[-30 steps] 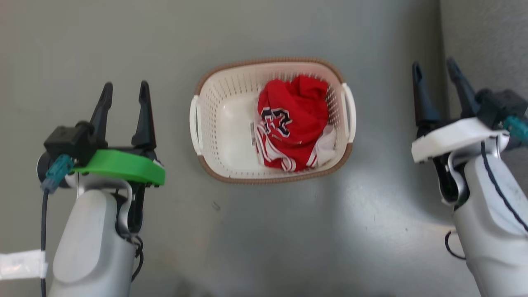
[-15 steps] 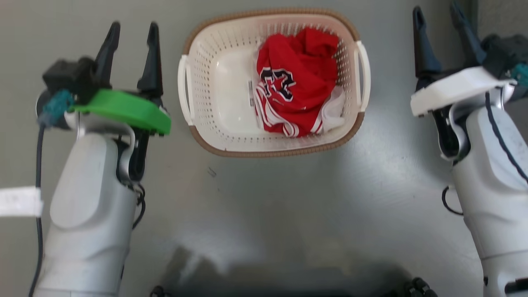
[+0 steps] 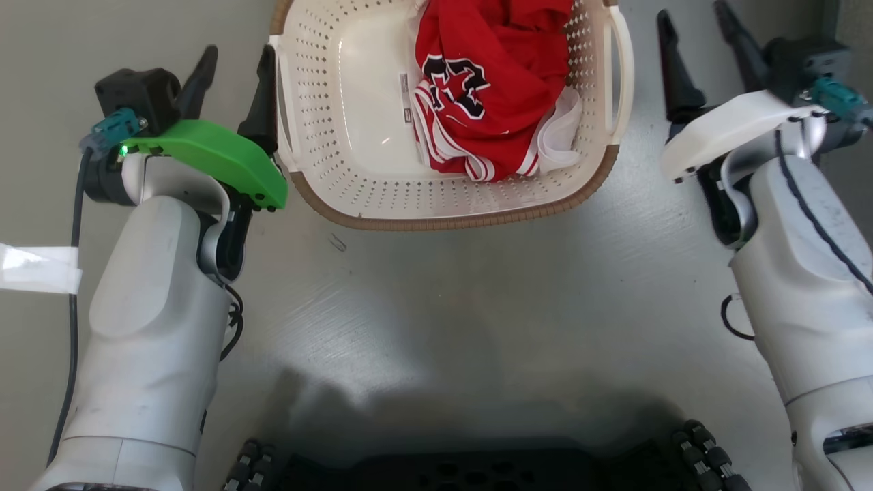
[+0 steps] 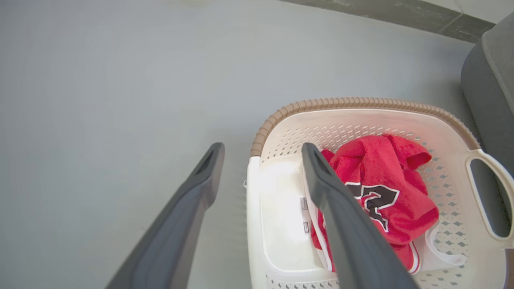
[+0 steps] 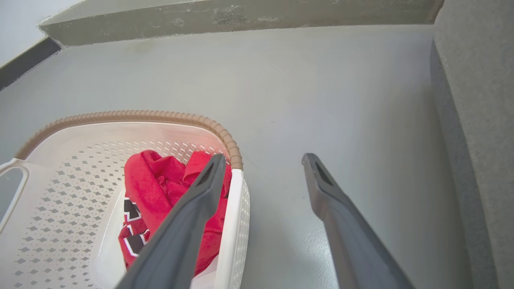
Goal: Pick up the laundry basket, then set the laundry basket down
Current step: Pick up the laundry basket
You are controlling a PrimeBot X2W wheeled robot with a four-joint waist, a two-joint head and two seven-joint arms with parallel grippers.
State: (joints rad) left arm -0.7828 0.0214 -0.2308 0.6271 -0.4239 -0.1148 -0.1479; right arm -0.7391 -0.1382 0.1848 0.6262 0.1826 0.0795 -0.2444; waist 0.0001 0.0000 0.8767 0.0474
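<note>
The laundry basket (image 3: pixel 450 219), cream perforated plastic with a brown woven-look rim, sits on the grey floor at the top middle of the head view, its far end cut off. A red jersey (image 3: pixel 491 82) lies inside. My left gripper (image 3: pixel 237 58) is open, its inner finger close beside the left handle (image 3: pixel 278 95). In the left wrist view the left gripper (image 4: pixel 263 146) hangs above the basket (image 4: pixel 361 102), whose near side lies between the fingers. My right gripper (image 3: pixel 692 17) is open, a little apart from the right handle (image 3: pixel 624 68). The right gripper (image 5: pixel 263 157) frames the basket's edge (image 5: pixel 237 200).
A grey upholstered piece (image 5: pixel 474 120) stands close on the right, also at the right edge of the left wrist view (image 4: pixel 490 80). My dark base (image 3: pixel 477 470) fills the bottom edge. A white tape strip (image 3: pixel 37 268) lies at the left. A dark skirting (image 5: pixel 241 16) runs along the far wall.
The head camera has dropped and moved nearer, so the basket looks larger and higher. Both open grippers have closed in on the basket's handles, the left one almost touching.
</note>
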